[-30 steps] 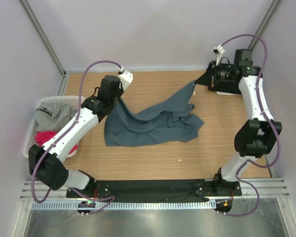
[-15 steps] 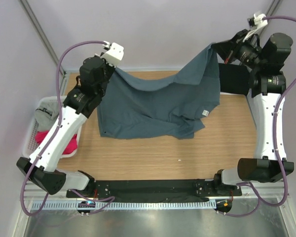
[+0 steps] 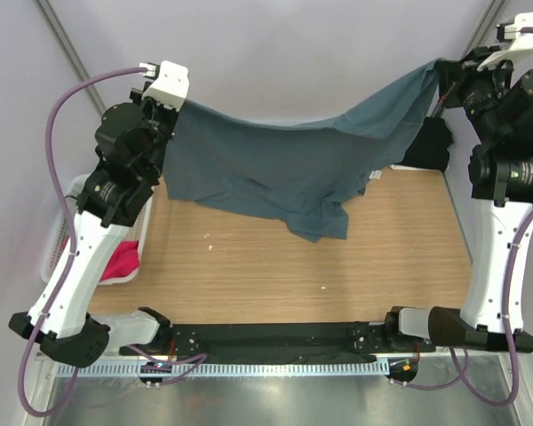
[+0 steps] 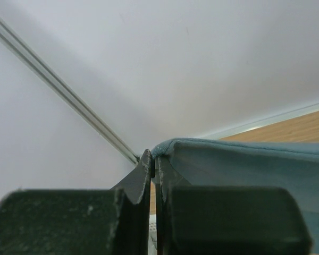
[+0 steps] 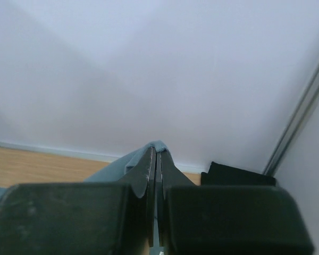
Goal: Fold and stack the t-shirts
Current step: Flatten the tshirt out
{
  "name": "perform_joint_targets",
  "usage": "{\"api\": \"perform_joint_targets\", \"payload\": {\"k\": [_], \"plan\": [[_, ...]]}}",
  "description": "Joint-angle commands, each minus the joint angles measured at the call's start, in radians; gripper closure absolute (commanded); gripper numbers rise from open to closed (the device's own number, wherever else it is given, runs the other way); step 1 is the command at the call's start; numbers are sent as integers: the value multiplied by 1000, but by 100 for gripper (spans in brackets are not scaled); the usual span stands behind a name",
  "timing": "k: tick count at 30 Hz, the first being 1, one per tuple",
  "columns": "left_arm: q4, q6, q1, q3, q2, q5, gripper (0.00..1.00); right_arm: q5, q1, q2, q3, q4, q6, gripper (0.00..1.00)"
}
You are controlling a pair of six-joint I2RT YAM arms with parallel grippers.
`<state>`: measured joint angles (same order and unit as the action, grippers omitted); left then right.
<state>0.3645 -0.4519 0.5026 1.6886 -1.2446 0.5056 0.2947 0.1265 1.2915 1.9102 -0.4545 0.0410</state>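
Above the table [image 3: 275, 275], left pincer [image 3: 178, 103] and right pincer [image 3: 439, 73] suspend blue-grey t-shirt [image 3: 275, 164].

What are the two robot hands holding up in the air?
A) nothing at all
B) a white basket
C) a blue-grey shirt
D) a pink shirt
C: the blue-grey shirt hangs stretched between the left gripper and the right gripper, each pinched shut on a corner.

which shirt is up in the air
The slate blue-grey t-shirt, hung between left hand and right hand; the black t-shirt lies on the table, the pink t-shirt in the basket.
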Motion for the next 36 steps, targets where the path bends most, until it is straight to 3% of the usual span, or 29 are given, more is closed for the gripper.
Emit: {"api": "perform_joint_targets", "payload": {"k": [1, 6, 14, 24, 29, 36], "plan": [[50, 36, -1, 43, 77, -48, 100, -124, 2, -98, 33, 13, -33, 99], [123, 93, -3, 83, 131, -101, 100, -134, 15, -143, 53, 5, -33, 99], [185, 81, -1, 292, 114, -162, 100, -163, 64, -147, 282, 17, -101, 99], [194, 70, -6, 298, 99, -176, 100, -230, 64, -115, 430, 63, -182, 99], [125, -3, -4, 281, 59, -107, 100, -232, 64, -28, 446, 80, -190, 99], [1, -111, -6, 145, 14, -24, 100, -238, 64, 52, 270, 114, -205, 99]]}}
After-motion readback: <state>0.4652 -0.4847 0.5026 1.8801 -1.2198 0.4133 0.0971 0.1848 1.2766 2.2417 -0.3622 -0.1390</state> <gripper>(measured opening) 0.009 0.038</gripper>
